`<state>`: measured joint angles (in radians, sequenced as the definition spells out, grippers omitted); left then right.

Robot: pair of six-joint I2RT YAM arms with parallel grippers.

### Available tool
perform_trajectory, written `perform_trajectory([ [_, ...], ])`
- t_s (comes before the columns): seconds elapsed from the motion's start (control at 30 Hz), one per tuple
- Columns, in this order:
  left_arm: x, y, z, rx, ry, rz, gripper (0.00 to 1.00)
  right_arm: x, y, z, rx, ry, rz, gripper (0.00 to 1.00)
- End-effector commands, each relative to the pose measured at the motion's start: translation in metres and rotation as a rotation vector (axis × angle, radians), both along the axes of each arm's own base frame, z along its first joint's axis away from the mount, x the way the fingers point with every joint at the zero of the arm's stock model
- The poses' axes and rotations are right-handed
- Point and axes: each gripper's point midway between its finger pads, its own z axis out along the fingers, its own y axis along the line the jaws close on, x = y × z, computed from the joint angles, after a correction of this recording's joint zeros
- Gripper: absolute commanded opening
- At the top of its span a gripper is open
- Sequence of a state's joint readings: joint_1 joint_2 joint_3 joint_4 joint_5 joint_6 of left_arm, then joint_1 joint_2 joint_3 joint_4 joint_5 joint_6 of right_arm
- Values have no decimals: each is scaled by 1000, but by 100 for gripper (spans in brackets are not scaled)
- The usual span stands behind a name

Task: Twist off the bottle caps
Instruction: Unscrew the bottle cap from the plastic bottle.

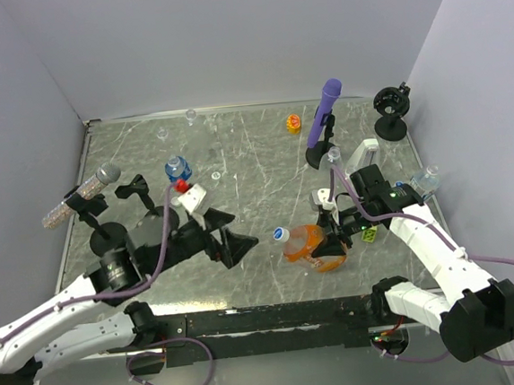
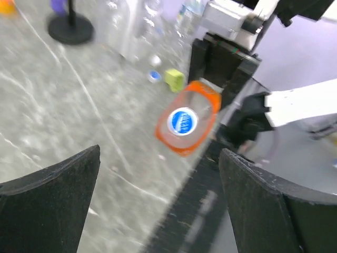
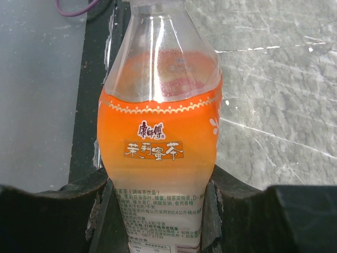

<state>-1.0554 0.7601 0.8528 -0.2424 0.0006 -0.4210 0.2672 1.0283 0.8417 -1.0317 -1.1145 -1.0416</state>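
The orange bottle [image 1: 305, 244] is held tilted above the table with its blue cap [image 1: 280, 234] pointing left. My right gripper [image 1: 330, 247] is shut on the bottle's lower body; in the right wrist view the orange bottle [image 3: 158, 132] fills the gap of my right gripper [image 3: 160, 208], and its cap is cut off at the top. My left gripper [image 1: 231, 241] stands open a short way left of the cap, holding nothing. The left wrist view looks straight at the blue cap [image 2: 182, 121] beyond the open left gripper [image 2: 158, 184].
A blue-labelled bottle [image 1: 177, 170] stands at the left, another bottle [image 1: 427, 179] at the right edge. An orange-yellow cap [image 1: 293, 123], a purple microphone stick [image 1: 326, 105], a silver microphone [image 1: 86, 189], a black stand [image 1: 392, 109] and a yellow-green block [image 1: 369, 234] are scattered around.
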Motion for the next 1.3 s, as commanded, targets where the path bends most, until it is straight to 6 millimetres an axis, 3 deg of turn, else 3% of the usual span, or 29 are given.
perform_trajectory([
  [0.0,5,8,44,-168,-394,-6,97,4,4,3,27,-45,26,19],
  [0.13,-14,-4,33,-161,-531,-146,97,5,4,3,25,-47,26,19],
  [0.47,-42,-37,14,-78,-674,-445,97,4,5,3,28,-52,31,20],
  [0.67,-34,-55,3,-13,-690,-486,98,3,5,2,32,-41,35,20],
  [1.03,-27,-67,-2,21,-737,-508,99,3,6,0,29,-33,41,20],
  [1.27,-22,-79,-9,79,-734,-552,88,3,6,-1,24,-32,41,20],
])
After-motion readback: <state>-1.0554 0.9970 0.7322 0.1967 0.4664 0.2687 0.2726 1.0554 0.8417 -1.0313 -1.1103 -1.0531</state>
